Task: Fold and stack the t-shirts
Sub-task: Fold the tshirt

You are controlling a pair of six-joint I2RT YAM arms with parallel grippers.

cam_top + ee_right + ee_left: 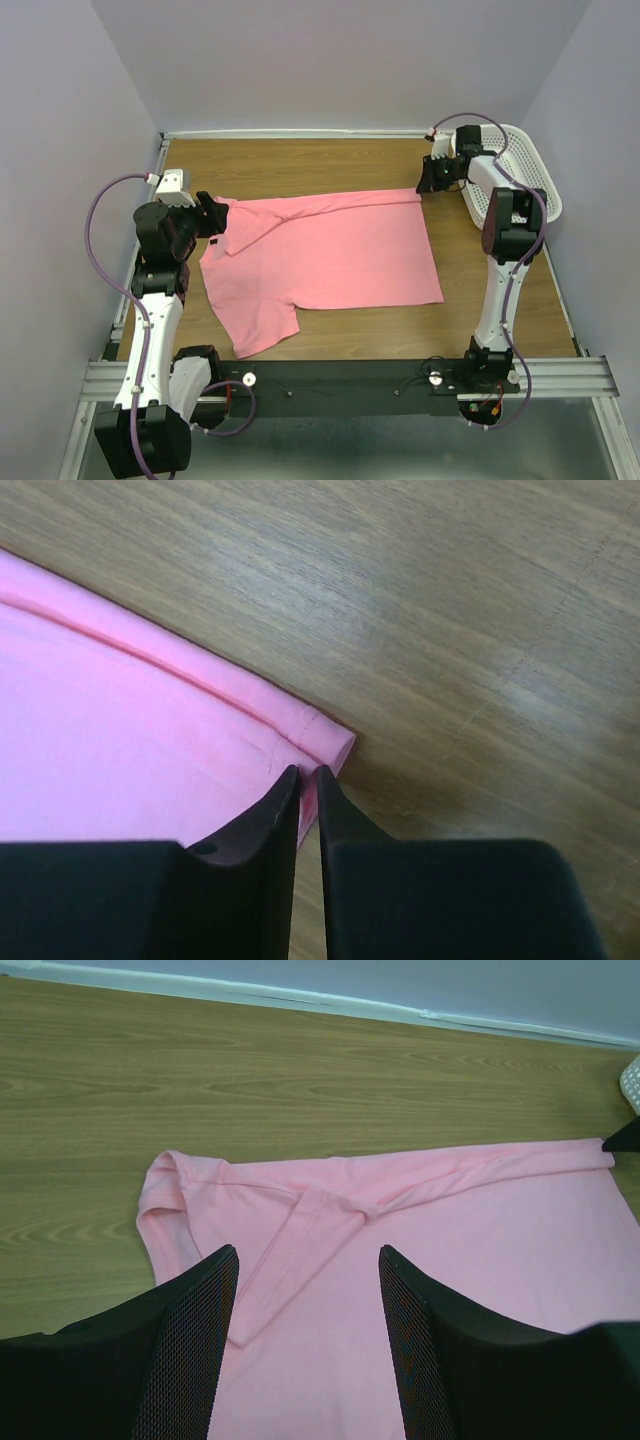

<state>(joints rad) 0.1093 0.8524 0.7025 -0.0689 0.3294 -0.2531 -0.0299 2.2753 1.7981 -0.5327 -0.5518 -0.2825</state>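
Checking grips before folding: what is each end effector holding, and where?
The right end effector seems to pinch the t-shirt at its hem corner; left end effector is open, holding nothing.

- Top view: left tool (pixel 215 222) covers left end of t-shirt (pixel 330 255); right arm (pixel 500 215) hides pt of basket (pixel 535 165).
- R wrist: right tool (pixel 307 772) seems to pinch hem.

Salmon-pink t-shirt (pixel 340 255), brown wood-grain table (pixel 300 165), white perforated basket (pixel 535 165).
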